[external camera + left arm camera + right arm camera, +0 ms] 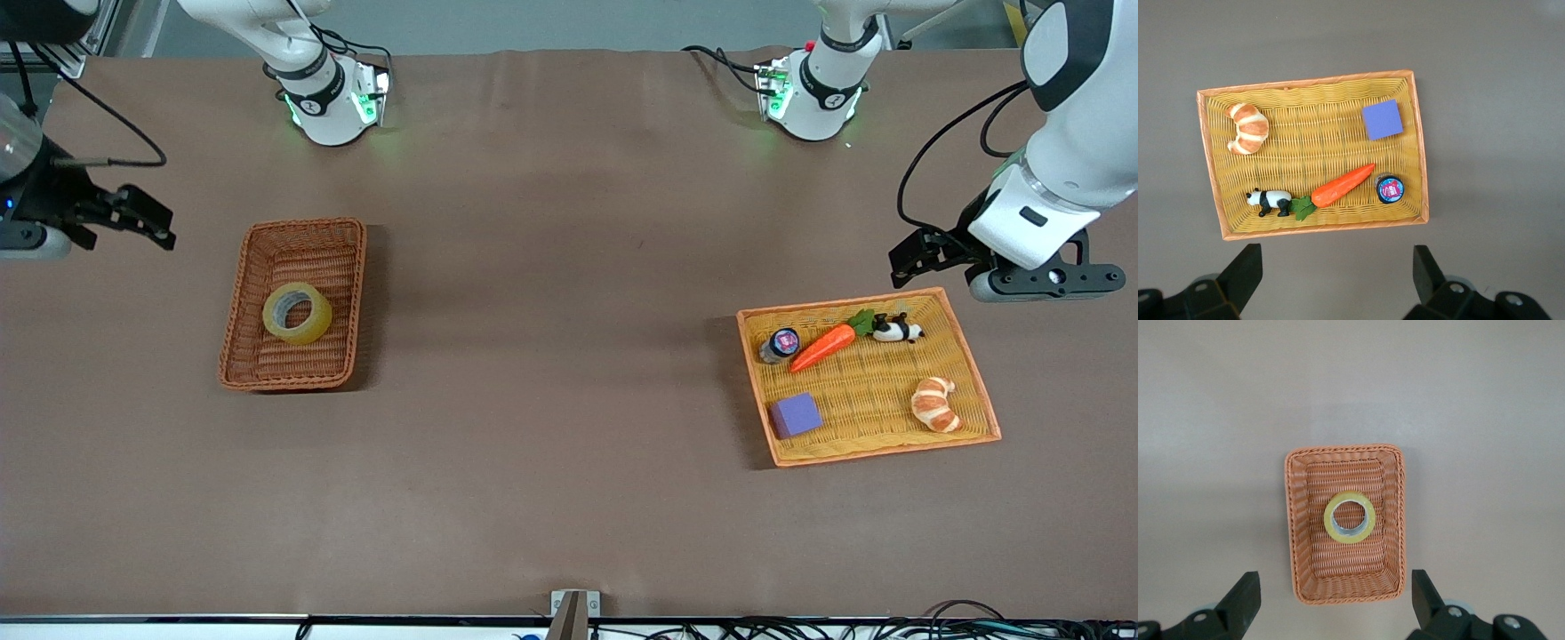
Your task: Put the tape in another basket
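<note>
Front view is showing the tape [297,313] lying flat in the middle of the basket [238,313], which is sitting toward the right arm's end of the worktop. The right gripper [142,220] is hanging in the air near that end's edge, well apart from the roll, holding nothing; in the right wrist view its fingers [1239,603] are standing spread wide, with the tape [1349,517] and the basket [1293,520] showing between them farther down.

At the left arm's end, the yellow tray [862,452] is lying near the edge. It is holding a croissant [935,404] and a purple block [795,415] along its side nearer the front camera, and a small round jar [780,345], a toy carrot [825,345] and a panda figure [898,330] in a row along its side nearer the robots' bases. The left gripper [925,252] is hovering over the tray's edge on the bases' side, released and empty, its fingers [1245,275] apart in the left wrist view.
</note>
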Tool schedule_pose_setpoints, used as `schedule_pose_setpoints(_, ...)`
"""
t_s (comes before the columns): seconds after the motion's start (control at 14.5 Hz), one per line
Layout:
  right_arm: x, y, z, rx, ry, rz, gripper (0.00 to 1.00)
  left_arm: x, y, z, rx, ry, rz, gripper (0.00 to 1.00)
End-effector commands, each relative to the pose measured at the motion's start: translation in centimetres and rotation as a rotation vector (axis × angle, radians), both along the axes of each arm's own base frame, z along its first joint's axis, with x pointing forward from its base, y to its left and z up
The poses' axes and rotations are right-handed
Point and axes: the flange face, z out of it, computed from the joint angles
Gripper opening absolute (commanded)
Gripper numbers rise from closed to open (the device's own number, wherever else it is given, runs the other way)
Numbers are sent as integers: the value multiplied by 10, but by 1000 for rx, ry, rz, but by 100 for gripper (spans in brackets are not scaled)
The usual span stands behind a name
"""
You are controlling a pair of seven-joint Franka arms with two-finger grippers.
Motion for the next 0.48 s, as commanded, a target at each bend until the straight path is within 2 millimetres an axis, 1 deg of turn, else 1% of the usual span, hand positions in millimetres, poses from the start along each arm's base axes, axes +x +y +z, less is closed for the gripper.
schedule_pose_setpoints(0.0,-2,-21,23,24,7,-37,100,0,-1,3,-15,2,4,99)
schedule_pose_setpoints(0.14,-10,-25,35,23,39,-29,100,0,-2,3,-13,4,2,99)
schedule_pose_setpoints(0.28,-9,-30,52,16,5,-33,100,0,-3,3,-11,4,0,99)
schedule_pose_setpoints(0.34,-6,-28,61,11,-10,-32,100,0,-3,3,-5,3,-2,99)
schedule_pose_setpoints(0.41,3,-30,50,9,9,-37,100,0,-3,3,-3,-1,-3,99)
